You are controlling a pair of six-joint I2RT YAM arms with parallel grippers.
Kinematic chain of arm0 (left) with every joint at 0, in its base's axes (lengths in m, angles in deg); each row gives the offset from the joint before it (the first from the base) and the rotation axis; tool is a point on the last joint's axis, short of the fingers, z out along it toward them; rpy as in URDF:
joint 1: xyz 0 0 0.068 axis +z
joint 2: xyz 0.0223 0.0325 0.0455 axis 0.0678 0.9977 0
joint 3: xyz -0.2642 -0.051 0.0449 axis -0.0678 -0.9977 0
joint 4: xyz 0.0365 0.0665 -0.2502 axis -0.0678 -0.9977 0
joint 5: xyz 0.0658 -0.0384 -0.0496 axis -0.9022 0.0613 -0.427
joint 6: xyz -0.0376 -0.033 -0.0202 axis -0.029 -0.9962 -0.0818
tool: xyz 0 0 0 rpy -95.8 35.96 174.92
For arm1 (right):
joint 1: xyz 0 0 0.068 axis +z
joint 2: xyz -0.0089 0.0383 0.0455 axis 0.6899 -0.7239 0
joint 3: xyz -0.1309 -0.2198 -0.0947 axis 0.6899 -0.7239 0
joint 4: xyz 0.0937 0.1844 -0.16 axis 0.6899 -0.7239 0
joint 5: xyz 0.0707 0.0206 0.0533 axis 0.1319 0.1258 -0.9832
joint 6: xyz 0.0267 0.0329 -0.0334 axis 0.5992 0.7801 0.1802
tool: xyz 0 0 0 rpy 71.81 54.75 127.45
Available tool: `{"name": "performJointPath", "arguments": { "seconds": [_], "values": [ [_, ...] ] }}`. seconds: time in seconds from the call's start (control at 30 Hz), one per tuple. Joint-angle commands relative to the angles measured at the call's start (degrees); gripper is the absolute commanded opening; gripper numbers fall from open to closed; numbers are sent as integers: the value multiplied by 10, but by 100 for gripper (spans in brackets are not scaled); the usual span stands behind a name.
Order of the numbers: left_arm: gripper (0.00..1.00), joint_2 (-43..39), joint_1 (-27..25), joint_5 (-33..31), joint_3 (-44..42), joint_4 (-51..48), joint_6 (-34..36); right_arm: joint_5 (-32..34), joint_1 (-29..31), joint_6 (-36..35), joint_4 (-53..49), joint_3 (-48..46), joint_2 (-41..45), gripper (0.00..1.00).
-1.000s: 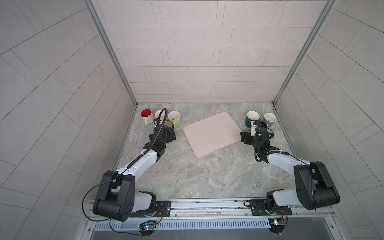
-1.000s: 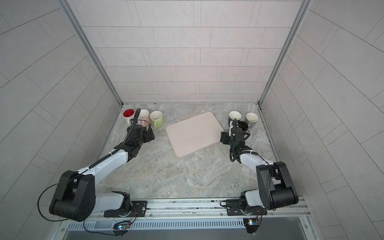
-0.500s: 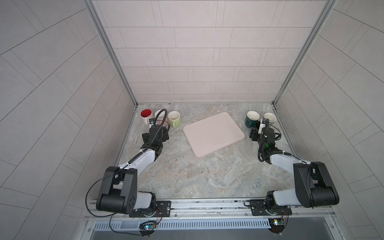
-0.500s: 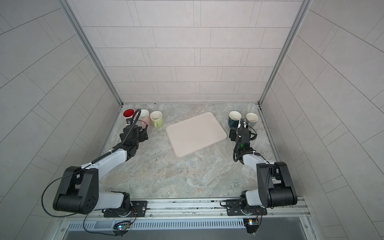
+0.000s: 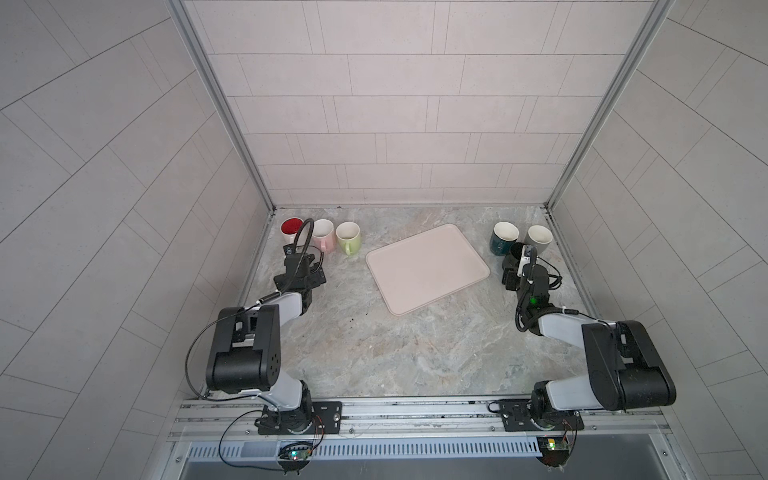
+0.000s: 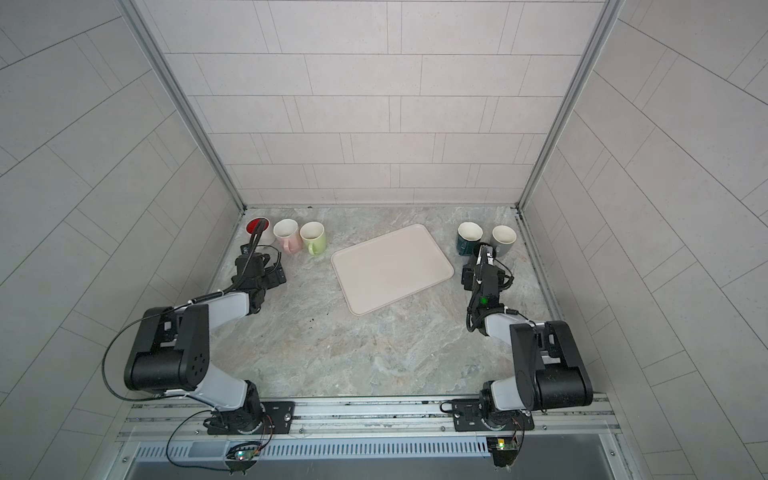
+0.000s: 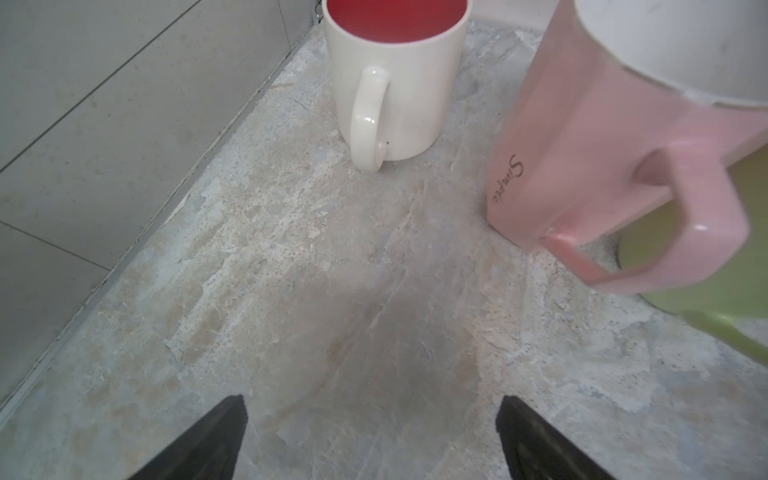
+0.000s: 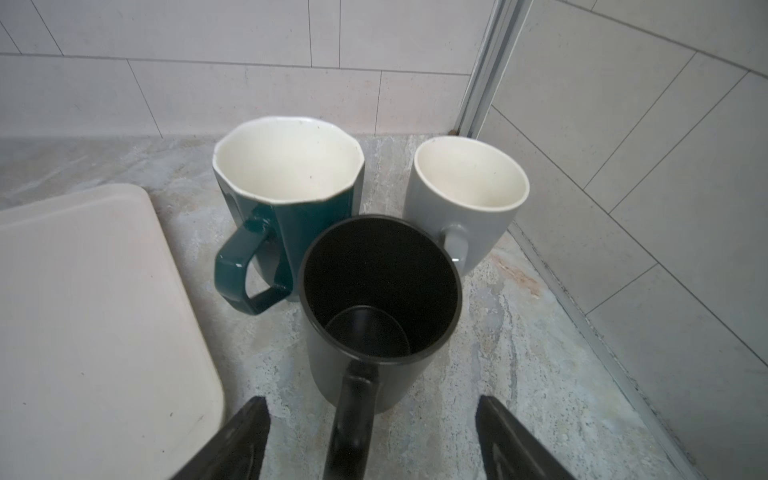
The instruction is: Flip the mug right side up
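Marble tabletop [image 5: 395,353], tiled booth [image 5: 395,124]: black mug [image 8: 378,291] stands upright near the tray [image 8: 83,311].
You see the right gripper [image 8: 370,399] spread wide either side of its handle [image 8: 353,419] (not touching); the left gripper [image 7: 370,399] also stands wide, holding nothing, facing the pink mug [image 7: 582,124].

The back wall [image 5: 386,104] is made of big pale gray tiles laid in rows. The left side wall [image 5: 104,166] and the right side wall [image 5: 685,166] have the same tiles, but slanted. Shiny metal posts [image 5: 222,104] stand in the two back corners. The worktop [image 5: 395,353] looks like gray and tan stone, with a few small dark crumbs [image 5: 352,320] on it. A metal rail [image 5: 415,411] runs along its front edge. The light is soft and even.
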Motion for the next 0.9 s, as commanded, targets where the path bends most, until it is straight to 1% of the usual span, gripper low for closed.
{"name": "performJointPath", "arguments": {
  "seconds": [0.0,0.07,0.1,0.17,0.2,0.33,0.43,0.53,0.6,0.67,0.7,0.73,0.77,0.87],
  "values": [
    [100,-5,9,30,-22,76,20,23,0,-7,52,-13,-13,80],
    [100,-5,11,39,-40,116,30,26,0,-7,74,-14,-32,80],
    [100,-5,11,40,-41,122,30,29,0,-11,87,-15,-40,80],
    [100,-4,11,41,-37,113,31,25,7,-13,69,-8,-43,80],
    [100,-3,11,42,-37,115,31,24,10,-20,85,-11,-51,80],
    [100,-12,10,61,-57,143,39,26,16,-33,215,-55,-93,81],
    [100,-18,10,101,-91,207,56,31,16,-26,155,-43,-72,82],
    [100,-14,10,124,-95,220,65,24,17,-33,212,-54,-92,83],
    [100,-12,9,139,-107,244,72,20,16,-33,172,-45,-80,84],
    [100,-13,6,140,-128,280,77,17,16,-35,199,-51,-89,84],
    [100,-10,6,141,-139,307,78,13,16,-36,202,-53,-87,86],
    [100,-5,4,138,-148,326,78,15,16,-35,196,-54,-84,92],
    [100,0,2,136,-156,346,81,16,16,-35,206,-56,-88,95],
    [100,29,1,140,-167,399,80,17,15,-35,207,-56,-88,97]
  ]
}}
